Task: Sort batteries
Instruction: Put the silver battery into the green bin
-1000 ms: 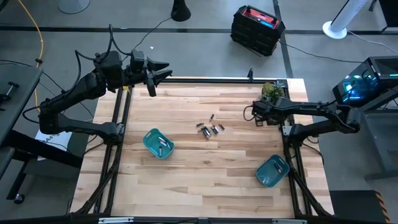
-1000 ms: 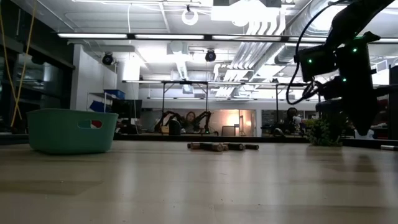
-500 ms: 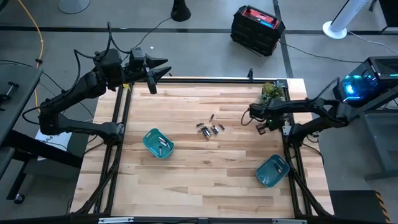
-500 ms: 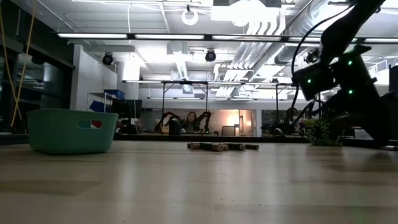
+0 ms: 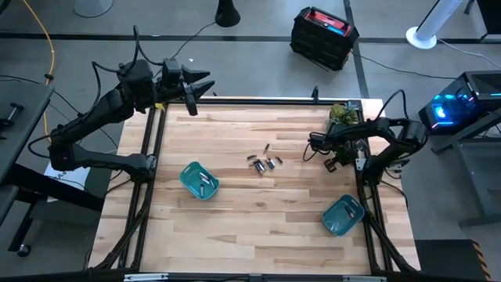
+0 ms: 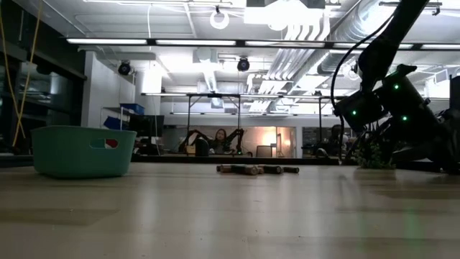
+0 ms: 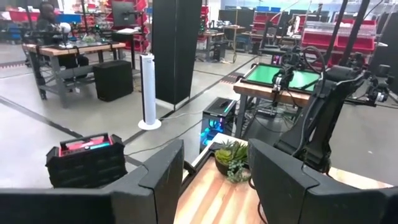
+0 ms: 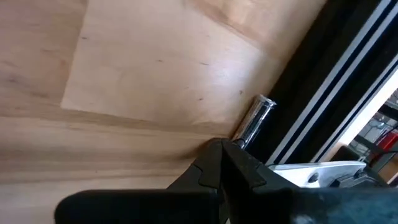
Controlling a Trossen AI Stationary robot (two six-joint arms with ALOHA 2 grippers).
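I have the right tool (image 5: 330,164) low over the right side of the wooden surface (image 5: 258,211), its fingers pressed together and empty, with a single silvery battery (image 8: 254,123) just past their tips. The other batteries (image 5: 264,162) lie in a loose cluster mid-surface, between two teal bins (image 5: 199,179). My left tool (image 5: 205,86) waits raised over the far left corner, fingers spread apart and empty.

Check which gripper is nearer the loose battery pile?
Right. Right gripper sits beside the batteries toward the table's right edge; left gripper hangs at the far-left corner.
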